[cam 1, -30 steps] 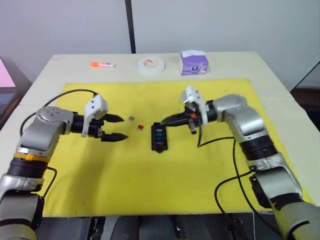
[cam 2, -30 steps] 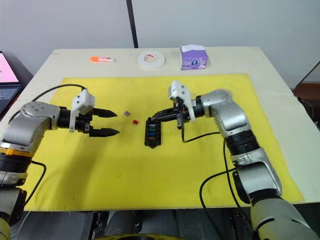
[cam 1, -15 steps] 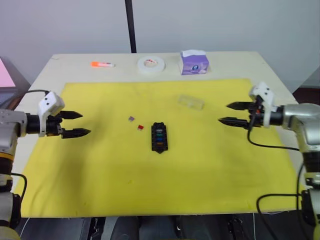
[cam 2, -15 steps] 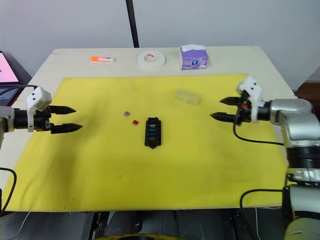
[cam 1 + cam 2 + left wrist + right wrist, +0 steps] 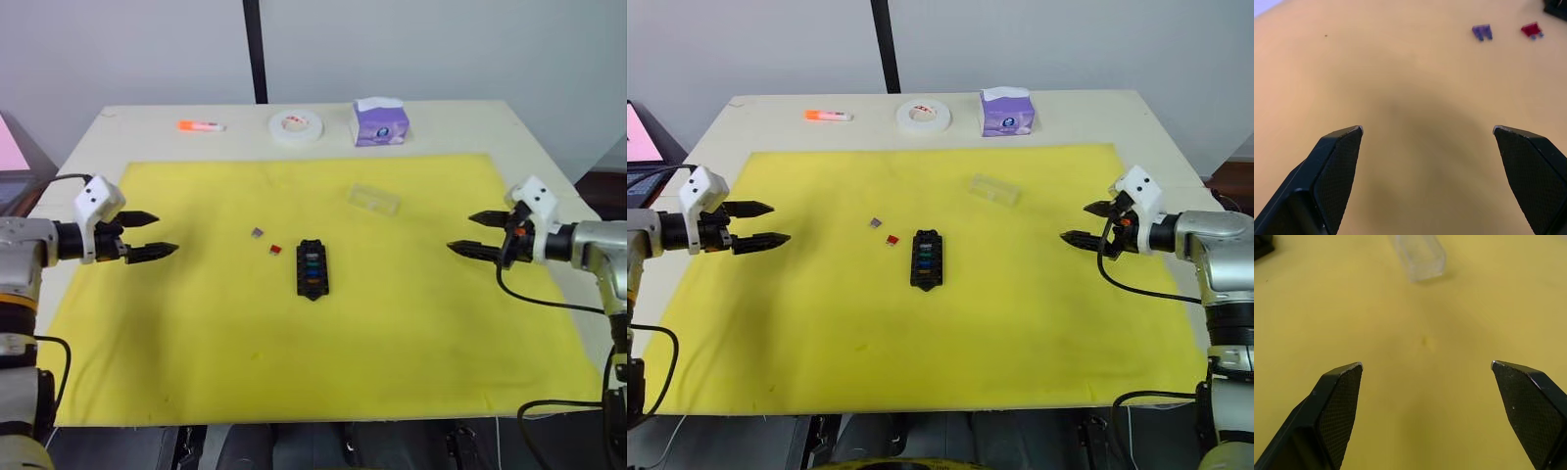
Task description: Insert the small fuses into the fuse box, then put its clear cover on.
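The black fuse box (image 5: 313, 268) lies in the middle of the yellow mat (image 5: 235, 343), with several coloured fuses set in its slots. Two loose fuses lie just left of it: a purple one (image 5: 258, 233) and a red one (image 5: 275, 249), which are also the purple fuse (image 5: 1482, 32) and red fuse (image 5: 1532, 30) in the left wrist view. The clear cover (image 5: 373, 199) rests on the mat behind and right of the box, also seen as the clear cover (image 5: 1419, 254). My left gripper (image 5: 155, 234) hovers open at the mat's left edge, empty. Over at the right edge, my right gripper (image 5: 472, 232) is open and empty.
Along the table's far edge (image 5: 470, 122) stand a purple tissue box (image 5: 379, 122), a white tape roll (image 5: 297, 127) and an orange marker (image 5: 200, 125). A black pole (image 5: 255, 49) rises behind the table.
Both arms have drawn back from the fuse box to the mat's left and right edges. The right gripper, shut at the box a second ago, now stands open.
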`<move>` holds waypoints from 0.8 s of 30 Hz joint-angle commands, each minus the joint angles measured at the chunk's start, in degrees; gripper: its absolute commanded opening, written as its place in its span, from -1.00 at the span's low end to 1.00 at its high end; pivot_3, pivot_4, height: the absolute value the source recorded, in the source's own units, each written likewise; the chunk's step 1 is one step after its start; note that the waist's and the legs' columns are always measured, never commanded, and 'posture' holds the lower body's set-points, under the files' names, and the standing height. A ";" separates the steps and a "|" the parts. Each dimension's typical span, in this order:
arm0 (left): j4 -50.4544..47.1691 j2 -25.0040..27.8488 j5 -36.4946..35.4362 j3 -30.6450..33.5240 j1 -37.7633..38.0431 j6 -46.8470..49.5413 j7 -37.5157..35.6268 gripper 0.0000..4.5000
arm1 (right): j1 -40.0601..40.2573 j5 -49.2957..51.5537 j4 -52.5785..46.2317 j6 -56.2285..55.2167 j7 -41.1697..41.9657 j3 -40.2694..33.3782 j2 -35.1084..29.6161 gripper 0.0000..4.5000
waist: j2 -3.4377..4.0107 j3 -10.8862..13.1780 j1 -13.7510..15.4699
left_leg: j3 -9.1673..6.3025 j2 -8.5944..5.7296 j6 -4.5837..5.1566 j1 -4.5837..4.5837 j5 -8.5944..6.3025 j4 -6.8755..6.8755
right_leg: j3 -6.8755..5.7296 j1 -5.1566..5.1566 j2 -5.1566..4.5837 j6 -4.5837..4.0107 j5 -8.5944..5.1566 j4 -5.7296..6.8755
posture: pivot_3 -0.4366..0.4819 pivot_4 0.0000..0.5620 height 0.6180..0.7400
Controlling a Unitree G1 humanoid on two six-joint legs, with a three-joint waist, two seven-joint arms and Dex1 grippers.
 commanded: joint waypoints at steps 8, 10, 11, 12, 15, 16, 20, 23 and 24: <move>10.63 -11.05 2.98 -4.76 -12.77 0.18 -2.30 1.00 | -10.30 3.46 -23.46 12.60 -8.08 5.70 8.51 0.99 | 0.00 0.00 -0.22 | -0.05 0.01 0.01 0.00 0.00 -0.13 | -0.01 -0.06 0.06 0.03 0.01 0.02 | -0.05 -0.47 1.00; 13.63 -12.70 4.01 -5.36 -14.26 -1.14 -2.21 1.00 | -10.46 4.67 -27.05 15.02 -9.25 6.58 10.24 0.99 | 0.00 0.00 -0.14 | -0.05 0.00 0.01 -0.03 0.00 -0.13 | -0.01 -0.08 0.04 0.03 0.01 0.02 | -0.05 -0.47 1.00; 14.97 -13.50 4.60 -5.58 -14.85 -1.97 -2.08 1.00 | -10.46 5.29 -28.76 16.45 -9.91 7.03 11.05 0.99 | 0.00 0.00 -0.10 | -0.05 -0.01 0.01 -0.06 0.00 -0.12 | -0.01 -0.09 0.03 0.03 0.01 0.02 | -0.05 -0.47 1.00; 16.15 -14.23 5.10 -5.73 -15.37 -2.66 -1.93 1.00 | -10.38 5.86 -30.90 17.99 -10.63 7.59 11.80 0.99 | 0.00 0.00 -0.03 | -0.05 -0.01 0.01 -0.08 0.00 -0.10 | -0.01 -0.10 0.03 0.04 0.01 0.01 | -0.05 -0.47 1.00; 20.05 -16.62 6.63 -6.08 -17.05 -4.78 -1.30 1.00 | -9.94 7.55 -36.84 22.43 -12.93 9.42 13.83 0.99 | -0.01 0.00 0.12 | -0.07 -0.01 0.01 -0.09 0.00 -0.09 | -0.02 -0.09 0.03 0.03 0.01 0.01 | -0.05 -0.47 1.00; 21.34 -17.30 7.06 -6.17 -17.46 -5.28 -1.19 1.00 | -9.49 8.16 -38.53 23.78 -13.53 9.91 14.35 0.99 | -0.01 -0.01 0.16 | -0.07 -0.01 0.01 -0.09 0.00 -0.09 | -0.02 -0.09 0.03 0.03 0.01 0.02 | -0.05 -0.47 1.00; 24.88 -19.24 8.24 -6.19 -18.65 -5.96 -1.70 1.00 | -7.33 10.49 -43.52 27.63 -15.81 10.76 16.06 0.99 | -0.02 -0.01 0.06 | -0.08 -0.01 0.01 -0.10 0.00 -0.07 | -0.03 -0.09 0.03 0.04 0.01 0.02 | -0.05 -0.47 1.00; 26.86 -20.54 9.59 -6.72 -19.23 -5.81 -1.52 1.00 | -6.06 11.80 -45.62 29.52 -17.39 11.03 16.92 0.99 | -0.02 -0.01 0.02 | -0.09 -0.01 0.01 -0.10 0.00 -0.07 | -0.03 -0.08 0.03 0.03 0.01 0.03 | -0.05 -0.47 1.00; 27.65 -21.05 9.88 -6.70 -19.47 -5.42 -1.35 1.00 | -5.78 12.04 -46.02 29.93 -17.90 11.05 17.09 0.99 | -0.02 -0.01 0.02 | -0.09 -0.01 0.01 -0.09 0.00 -0.07 | -0.03 -0.08 0.03 0.03 0.01 0.04 | -0.05 -0.47 1.00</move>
